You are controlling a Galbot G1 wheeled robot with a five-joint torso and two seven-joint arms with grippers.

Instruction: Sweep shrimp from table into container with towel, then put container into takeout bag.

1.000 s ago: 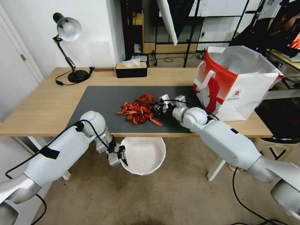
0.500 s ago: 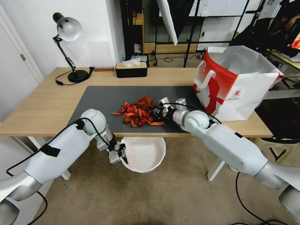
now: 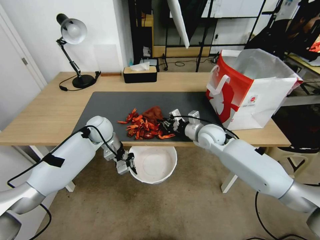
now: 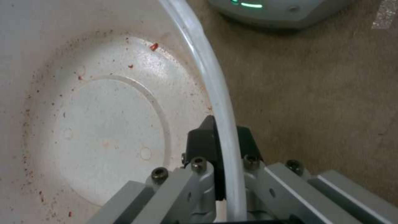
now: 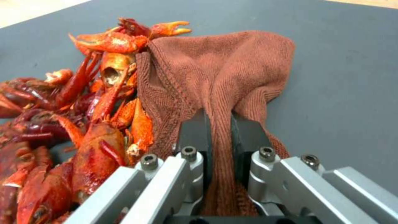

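Two tools busy: the right tool (image 5: pixel 219 130) is clamped on the rust-brown towel (image 5: pixel 219 71), which touches the shrimp (image 3: pixel 142 125) heaped on the dark mat near the desk (image 3: pixel 40 113) front edge. Left tool (image 4: pixel 222 140) pinches the container (image 3: pixel 154 164) rim, holding it below that edge. Takeout bag (image 3: pixel 253 90) stands on the desk's right end.

left gripper (image 4: pixel 222 137) pinching container (image 4: pixel 104 124) rim | specks inside, possibly shrimp bits

small red logo on takeout bag (image 3: pixel 254 98), its lettering too small to read
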